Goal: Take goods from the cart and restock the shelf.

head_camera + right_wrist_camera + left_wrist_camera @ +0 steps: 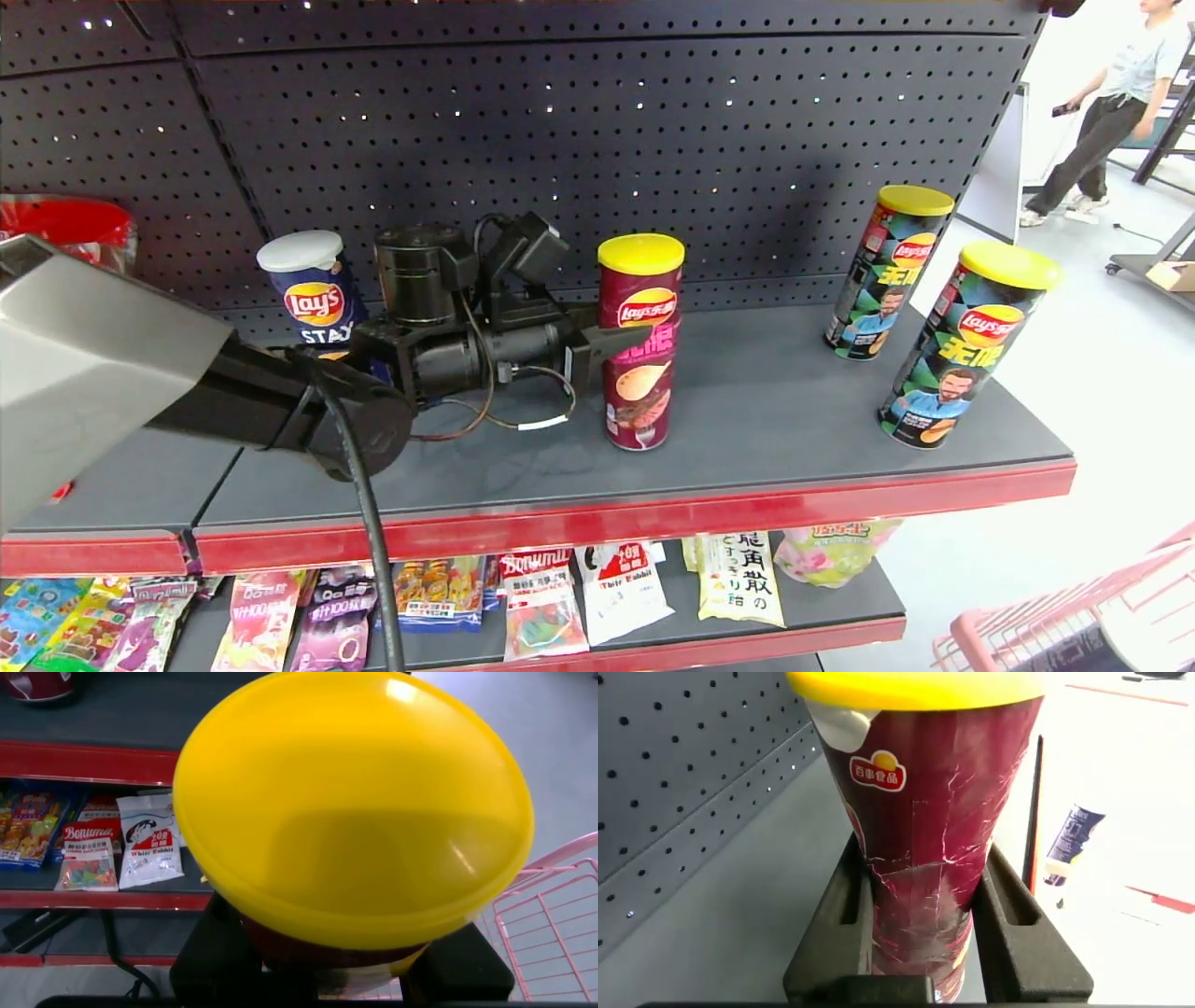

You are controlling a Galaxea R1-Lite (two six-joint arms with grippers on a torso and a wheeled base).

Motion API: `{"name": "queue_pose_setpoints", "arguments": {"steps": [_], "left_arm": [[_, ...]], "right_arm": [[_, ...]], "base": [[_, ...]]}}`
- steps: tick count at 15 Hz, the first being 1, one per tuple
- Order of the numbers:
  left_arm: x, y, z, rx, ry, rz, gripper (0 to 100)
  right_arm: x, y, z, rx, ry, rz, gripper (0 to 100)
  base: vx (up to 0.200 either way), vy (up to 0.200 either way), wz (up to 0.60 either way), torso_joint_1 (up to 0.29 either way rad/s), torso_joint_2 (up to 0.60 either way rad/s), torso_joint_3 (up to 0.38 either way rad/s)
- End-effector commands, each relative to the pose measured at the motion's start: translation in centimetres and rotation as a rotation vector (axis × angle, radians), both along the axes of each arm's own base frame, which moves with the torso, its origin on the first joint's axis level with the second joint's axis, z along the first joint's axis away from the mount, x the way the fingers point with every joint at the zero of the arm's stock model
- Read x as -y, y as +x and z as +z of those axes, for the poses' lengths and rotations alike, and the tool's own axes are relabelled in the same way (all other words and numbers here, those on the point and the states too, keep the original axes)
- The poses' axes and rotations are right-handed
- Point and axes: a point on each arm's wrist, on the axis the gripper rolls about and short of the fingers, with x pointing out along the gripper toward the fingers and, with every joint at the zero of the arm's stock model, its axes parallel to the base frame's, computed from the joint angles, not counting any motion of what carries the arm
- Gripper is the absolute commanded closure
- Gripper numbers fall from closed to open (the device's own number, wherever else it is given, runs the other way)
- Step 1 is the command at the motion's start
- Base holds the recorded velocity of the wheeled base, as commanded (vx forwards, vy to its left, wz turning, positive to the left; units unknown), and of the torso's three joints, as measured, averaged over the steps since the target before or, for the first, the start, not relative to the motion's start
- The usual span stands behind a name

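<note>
Left gripper (627,338): closed against both sides of the maroon can (639,373).
Maroon can: upright at mid-shelf (766,411); yellow lid, round red-and-yellow logo.
Right gripper (336,963): a yellow-lidded can (353,812) is clasped between the fingers, beside the pink cart (551,915).

A black perforated metal back panel (653,140) rises behind the dark grey upper shelf board (766,411), with small points of light showing through its holes. A slanted seam divides the panel near the board's left end. The board has a glossy red front lip (635,518), as does the lower shelf board (840,597) beneath it. Past the right end stands a white upright panel (999,177) on a pale grey floor (1102,373), brightly lit. Farther off is a black metal frame on castors (1150,245). A pink wire cart (1055,616) sits below the right front corner.
</note>
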Motion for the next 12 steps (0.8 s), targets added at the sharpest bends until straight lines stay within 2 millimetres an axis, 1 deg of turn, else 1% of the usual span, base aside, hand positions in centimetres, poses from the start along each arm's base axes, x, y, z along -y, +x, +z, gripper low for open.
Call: {"name": "queue_pose_setpoints", "arguments": {"steps": [1, 5, 11, 12], "left_arm": [[0.0, -0.9, -0.4, -0.005, 0.004, -0.01, 100], [0.7, -1.7, -0.8, -0.017, 0.01, -0.03, 100], [0.8, -1.8, -1.3, -0.005, 0.005, -0.009, 100], [0.7, -2.1, -1.3, -0.007, 0.005, -0.012, 100]], "right_arm": [[0.0, 0.0, 0.0, 0.001, 0.0, 0.0, 100], [0.0, 0.0, 0.2, 0.006, 0.0, 0.0, 100], [0.0, -0.1, 0.2, 0.012, 0.001, 0.0, 100], [0.0, -0.1, 0.2, 0.013, 0.001, -0.001, 100]], "base": [[0.0, 0.0, 0.0, 0.0, 0.0, 0.0], [0.0, 0.0, 0.0, 0.0, 0.0, 0.0], [0.0, 0.0, 0.0, 0.0, 0.0, 0.0], [0.0, 0.0, 0.0, 0.0, 0.0, 0.0]]}}
